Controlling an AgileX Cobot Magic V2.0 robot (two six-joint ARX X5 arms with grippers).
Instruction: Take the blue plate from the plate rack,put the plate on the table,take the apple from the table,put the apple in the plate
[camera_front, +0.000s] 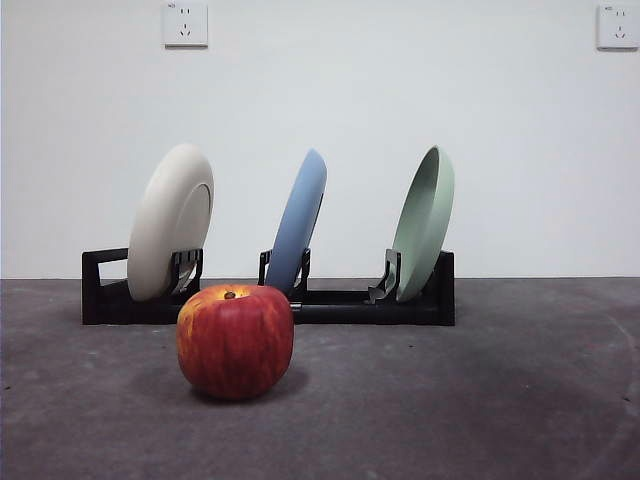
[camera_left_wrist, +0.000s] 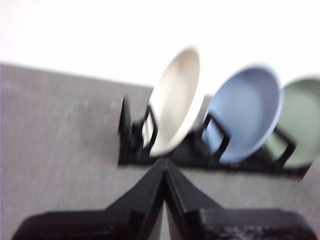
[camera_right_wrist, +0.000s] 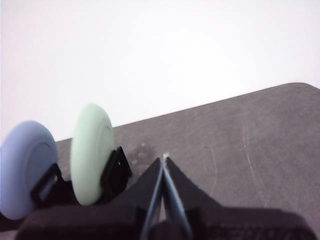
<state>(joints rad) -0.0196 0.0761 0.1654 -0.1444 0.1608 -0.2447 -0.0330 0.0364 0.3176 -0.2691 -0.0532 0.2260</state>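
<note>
Right up front sits the roundish red apple with yellow-orange streaks (camera_front: 235, 341), resting on the mottled dark grey table (camera_front: 500, 400). Behind it, the long low black plate rack (camera_front: 350, 305) holds all three plates upright: a cream-white plate (camera_front: 171, 220), the matte dusty-blue plate (camera_front: 298, 220) in the middle slot, and a pale green plate (camera_front: 424, 222). So nothing's done yet, folks: plate to lift out and set down, then the apple goes on it. Neither arm shows from the front. The left gripper (camera_left_wrist: 164, 162) hangs above the table facing the rack, jaws pressed together and empty, though its picture is blurred. The right gripper (camera_right_wrist: 163, 160) hovers off near the green plate's end, closed too, holding nothing.
</note>
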